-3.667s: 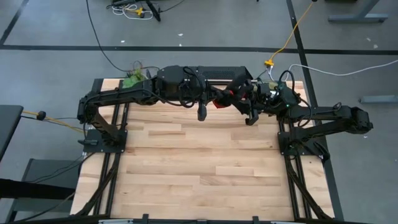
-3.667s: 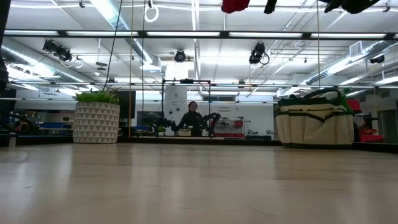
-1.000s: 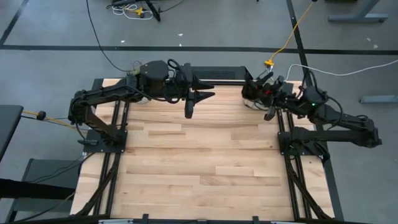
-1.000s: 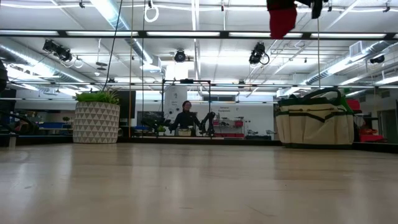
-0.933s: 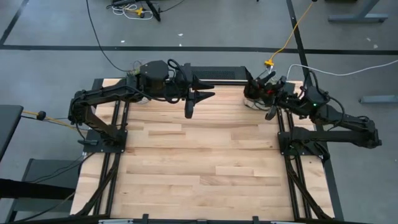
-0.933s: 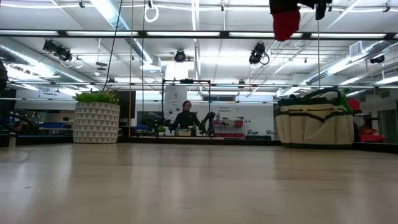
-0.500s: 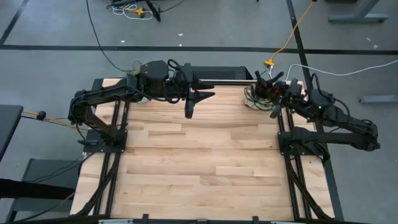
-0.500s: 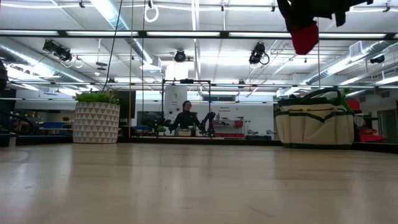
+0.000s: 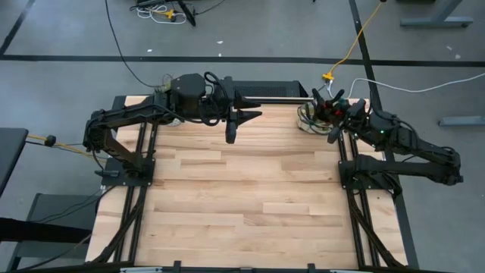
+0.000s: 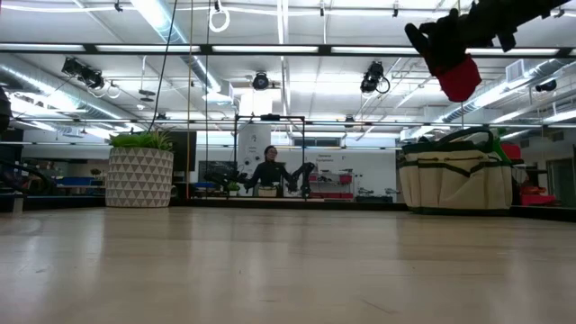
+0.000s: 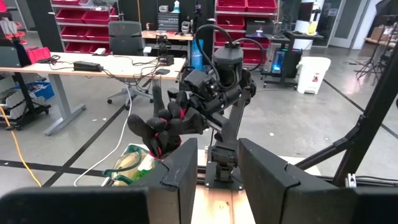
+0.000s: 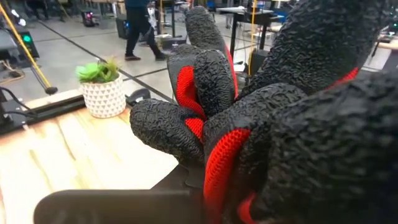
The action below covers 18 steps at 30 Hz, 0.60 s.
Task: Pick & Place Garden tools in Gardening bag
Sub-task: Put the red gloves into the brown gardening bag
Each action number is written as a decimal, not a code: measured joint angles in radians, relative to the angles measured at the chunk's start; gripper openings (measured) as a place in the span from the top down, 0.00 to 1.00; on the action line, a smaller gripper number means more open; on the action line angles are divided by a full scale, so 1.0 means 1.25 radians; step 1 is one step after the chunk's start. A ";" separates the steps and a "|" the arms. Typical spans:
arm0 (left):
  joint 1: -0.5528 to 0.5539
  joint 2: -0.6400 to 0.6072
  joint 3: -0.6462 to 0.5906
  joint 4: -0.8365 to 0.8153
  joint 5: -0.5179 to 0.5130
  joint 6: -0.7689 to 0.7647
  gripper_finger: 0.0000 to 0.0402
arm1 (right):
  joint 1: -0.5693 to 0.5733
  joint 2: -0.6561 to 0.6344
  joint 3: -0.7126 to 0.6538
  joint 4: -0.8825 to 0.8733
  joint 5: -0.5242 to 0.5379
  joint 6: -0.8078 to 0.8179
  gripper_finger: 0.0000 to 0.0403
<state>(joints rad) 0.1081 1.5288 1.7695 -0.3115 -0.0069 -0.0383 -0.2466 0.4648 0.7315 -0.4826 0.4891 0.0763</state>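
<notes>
A black glove with a red cuff (image 10: 450, 54) hangs high above the table's far right corner with my right gripper (image 9: 331, 115) shut on it. It fills the right wrist view (image 12: 249, 124). The beige gardening bag with green trim (image 10: 454, 175) stands on its base on the table right below it and also shows from above (image 9: 305, 120). My left gripper (image 11: 217, 149) is held high and level over the far middle of the table (image 9: 254, 115). It is open and empty, pointing at the glove (image 11: 165, 124). No other garden tools show. My right gripper comes at the glove about level from the table's right side. The glove's bunched body (image 11: 180, 118) covers the fingers, so the part held cannot be told. The glove is lifted clear, black fingers (image 10: 418, 36) pointing left, red cuff (image 10: 461, 81) hanging lowest over the bag.
A leafy plant in a white patterned pot (image 10: 139, 175) stands at the far left, also seen in the right wrist view (image 12: 102, 93). The bare wooden tabletop (image 9: 242, 197) stretches across the middle and near side. A person (image 10: 270, 171) is in the room behind.
My right gripper has drawn back toward the table's right edge and sunk a little, tipping and turning as it went. The glove has travelled with it, now lower and over the bag, with its red cuff swung to the lower right.
</notes>
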 joint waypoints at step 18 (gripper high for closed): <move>0.000 0.000 0.000 0.000 0.000 -0.001 0.70 | -0.080 0.004 -0.164 0.171 -0.009 -0.026 0.90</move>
<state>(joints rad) 0.1081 1.5288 1.7695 -0.3109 -0.0071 -0.0393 -0.3465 0.4694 0.5263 -0.2691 0.4777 0.0442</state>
